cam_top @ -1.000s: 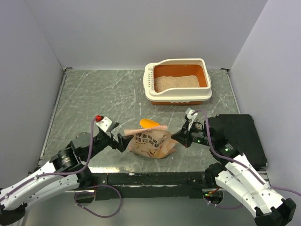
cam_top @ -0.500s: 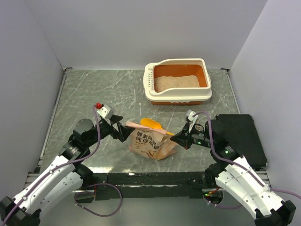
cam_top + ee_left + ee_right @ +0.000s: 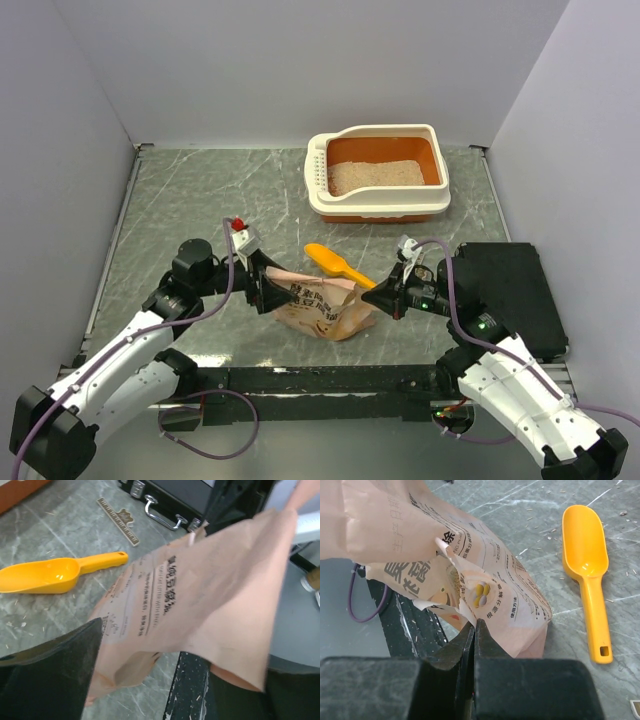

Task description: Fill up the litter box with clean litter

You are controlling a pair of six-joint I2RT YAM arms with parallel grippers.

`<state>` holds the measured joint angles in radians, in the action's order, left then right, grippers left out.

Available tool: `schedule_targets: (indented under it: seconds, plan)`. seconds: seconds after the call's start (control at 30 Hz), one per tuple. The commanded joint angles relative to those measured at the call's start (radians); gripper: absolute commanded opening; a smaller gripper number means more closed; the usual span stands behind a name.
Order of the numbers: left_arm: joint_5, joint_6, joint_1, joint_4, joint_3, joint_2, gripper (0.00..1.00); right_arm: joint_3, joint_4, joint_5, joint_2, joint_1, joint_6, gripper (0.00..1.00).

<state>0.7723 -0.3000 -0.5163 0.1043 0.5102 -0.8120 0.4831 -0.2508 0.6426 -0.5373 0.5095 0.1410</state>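
The litter box [image 3: 378, 208] stands at the back, cream rim and orange inside, with a layer of clean litter [image 3: 375, 175] in it. A crinkled tan paper bag [image 3: 320, 308] lies near the front rail between both arms. My left gripper [image 3: 268, 290] stands open, its jaws either side of the bag's left edge [image 3: 210, 580]; in the left wrist view the gripper [image 3: 165, 672] shows paper between its fingers. My right gripper [image 3: 372, 292] is shut on the bag's right edge, and in the right wrist view its tips [image 3: 475, 622] pinch a paper flap of the bag [image 3: 505, 580].
A yellow-orange scoop [image 3: 335, 263] lies on the table just behind the bag, also seen as the scoop [image 3: 45, 575] and the scoop [image 3: 587, 560]. A flat black box [image 3: 505, 290] sits at the right. The black front rail [image 3: 330, 378] runs below the bag.
My left arm has swung right and forward until its open jaws straddle the bag's left edge. The scoop has shifted slightly toward the back right. The right gripper stays put.
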Motion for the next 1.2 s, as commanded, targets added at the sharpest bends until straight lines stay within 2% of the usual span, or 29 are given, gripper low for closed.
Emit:
schedule_targets:
  seconds: [0.0, 0.03, 0.1, 0.13, 0.17, 0.2, 0.3, 0.33, 0.43, 0.57, 0.7, 0.9, 1.17]
  plan:
    - [0.116, 0.035, 0.006, 0.026, 0.021, -0.007, 0.78, -0.003, 0.058, 0.005, 0.019, 0.0, 0.031, 0.0]
    - [0.125, 0.036, 0.007, 0.032, 0.021, -0.012, 0.74, -0.005, 0.065, 0.005, 0.02, 0.0, 0.034, 0.0]
    - [0.15, 0.024, 0.015, 0.058, 0.021, -0.036, 0.5, -0.009, 0.065, 0.0, 0.019, -0.002, 0.045, 0.0]
    - [0.154, 0.03, 0.016, 0.043, 0.025, -0.048, 0.45, -0.009, 0.062, -0.001, 0.016, 0.001, 0.049, 0.0]
    - [0.142, 0.038, 0.016, 0.026, 0.045, -0.061, 0.13, -0.009, 0.058, -0.007, 0.019, -0.002, 0.058, 0.0]
    - [0.116, 0.056, 0.016, -0.032, 0.057, -0.087, 0.01, -0.011, 0.053, -0.026, 0.017, -0.003, 0.081, 0.0]
    - [-0.008, 0.033, 0.016, -0.061, 0.077, -0.087, 0.01, -0.018, 0.033, -0.023, 0.026, -0.02, 0.126, 0.0]
    - [-0.104, 0.026, 0.016, -0.09, 0.082, -0.072, 0.01, -0.017, 0.024, -0.018, 0.03, -0.026, 0.135, 0.0]
    - [-0.268, 0.013, 0.021, -0.181, 0.08, 0.037, 0.01, -0.015, -0.008, 0.005, 0.037, -0.04, 0.157, 0.0]
    - [-0.393, 0.053, 0.029, -0.299, 0.096, 0.206, 0.01, 0.0, -0.071, 0.017, 0.036, -0.048, 0.117, 0.0]
    - [-0.398, 0.078, 0.039, -0.342, 0.099, 0.223, 0.01, -0.018, -0.058, 0.081, 0.023, -0.048, 0.082, 0.0]
    - [-0.337, 0.079, 0.047, -0.351, 0.1, 0.152, 0.01, -0.047, -0.016, 0.17, -0.016, -0.048, 0.075, 0.0]
    - [-0.278, 0.09, 0.055, -0.394, 0.142, 0.163, 0.01, 0.005, -0.059, 0.242, -0.096, -0.048, 0.221, 0.0]
